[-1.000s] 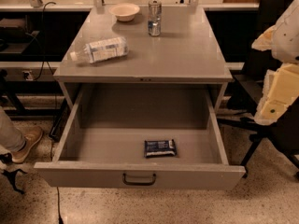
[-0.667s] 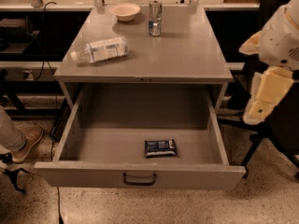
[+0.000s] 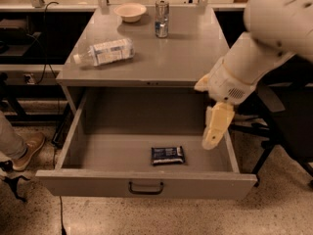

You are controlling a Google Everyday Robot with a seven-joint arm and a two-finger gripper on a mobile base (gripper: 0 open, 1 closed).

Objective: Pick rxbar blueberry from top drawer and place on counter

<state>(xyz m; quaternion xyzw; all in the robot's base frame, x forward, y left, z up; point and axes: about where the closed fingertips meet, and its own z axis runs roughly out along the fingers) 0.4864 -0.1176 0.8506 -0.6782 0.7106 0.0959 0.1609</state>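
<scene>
The rxbar blueberry (image 3: 167, 155), a dark navy wrapper with pale lettering, lies flat on the floor of the open top drawer (image 3: 112, 146), near its front and a little right of centre. My gripper (image 3: 215, 129) hangs from the white arm coming in from the upper right. It is over the right side of the drawer, above and to the right of the bar, apart from it and holding nothing that I can see. The grey counter (image 3: 181, 53) is above the drawer.
On the counter lie a clear plastic bottle with a white label (image 3: 103, 51) on its side at the left, a pale bowl (image 3: 130, 11) and a can (image 3: 162, 18) at the back. The drawer's dark handle (image 3: 145, 188) faces front. A person's shoe (image 3: 28, 151) is at left.
The arm has swung in from the far right and down, so the gripper now hangs over the right side of the open drawer. The bar has not moved.
</scene>
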